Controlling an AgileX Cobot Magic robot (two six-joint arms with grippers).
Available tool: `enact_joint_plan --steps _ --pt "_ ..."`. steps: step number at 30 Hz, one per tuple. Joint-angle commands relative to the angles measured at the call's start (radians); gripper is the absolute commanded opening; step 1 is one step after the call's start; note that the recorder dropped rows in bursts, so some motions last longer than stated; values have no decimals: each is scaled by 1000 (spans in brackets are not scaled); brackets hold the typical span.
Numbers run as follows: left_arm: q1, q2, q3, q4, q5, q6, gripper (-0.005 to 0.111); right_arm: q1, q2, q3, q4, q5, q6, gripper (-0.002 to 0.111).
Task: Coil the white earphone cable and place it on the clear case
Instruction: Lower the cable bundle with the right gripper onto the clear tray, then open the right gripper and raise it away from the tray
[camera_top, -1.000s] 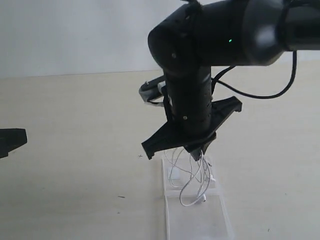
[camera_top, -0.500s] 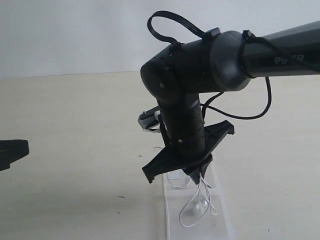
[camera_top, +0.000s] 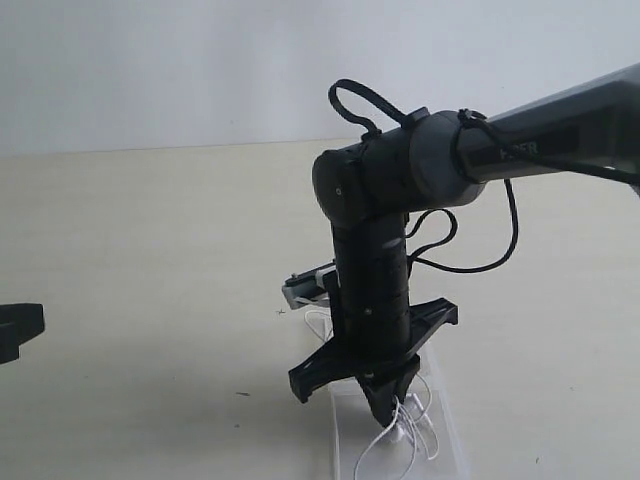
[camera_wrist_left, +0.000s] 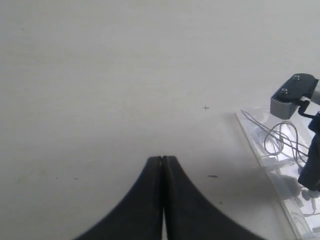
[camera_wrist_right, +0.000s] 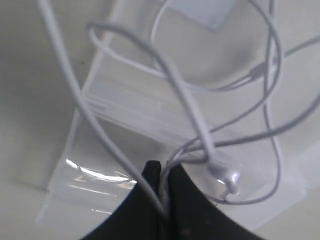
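Two black pincers show. Toward the near edge of the desk (camera_top: 150, 250), a little right of centre, the right pincer (camera_top: 392, 405) hangs low, pinched shut on the white earphone cable (camera_wrist_right: 190, 100). The cable's loose loops drape onto the clear case (camera_top: 342, 440) lying flat beneath. The left pincer (camera_wrist_left: 162, 161) rests shut and empty over bare desk toward the left edge. To finish well, the right pincer should probably sink until the loops settle inside the case's outline, then part gently and rise straight up, so no strand snags and drags off.
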Motion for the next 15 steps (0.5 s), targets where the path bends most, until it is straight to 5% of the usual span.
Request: enact_joint_plan --steps 1,6,15 --pt "1 2 19 -2 15 -3 0 -5 -1 2 -26 -1 -3 0" --pt "1 2 19 -2 15 -3 0 -5 -1 2 -51 -1 -19 11" --pt "1 2 19 -2 15 -3 0 -5 -5 0 -76 -1 -31 63"
